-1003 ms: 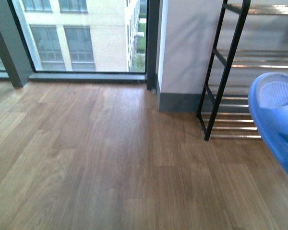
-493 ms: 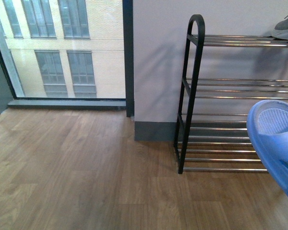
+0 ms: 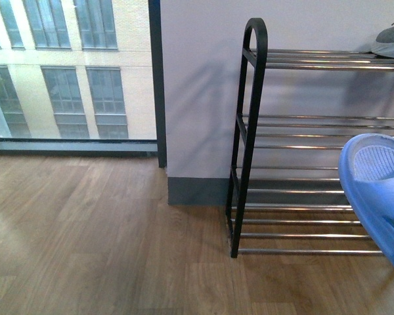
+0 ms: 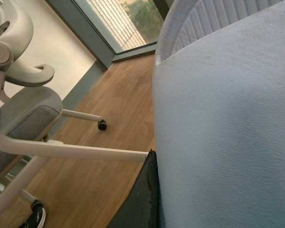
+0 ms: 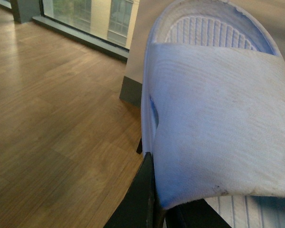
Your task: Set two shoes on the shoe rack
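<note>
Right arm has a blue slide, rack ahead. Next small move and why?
Probably ease the right gripper forward toward the shoe rack and set the blue slide on a bare tier. The slide hangs off the floor in front of the lower bars, not on them; only the top tier shows a grey shoe.

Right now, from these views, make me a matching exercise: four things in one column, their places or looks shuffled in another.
1 blue slipper
2 grey shoe
3 shoe rack
4 office chair

A black frame, chrome bars
B held in the air
C standing on castors
D on the rack's top tier

Pairs: 1-B, 2-D, 3-A, 4-C
</note>
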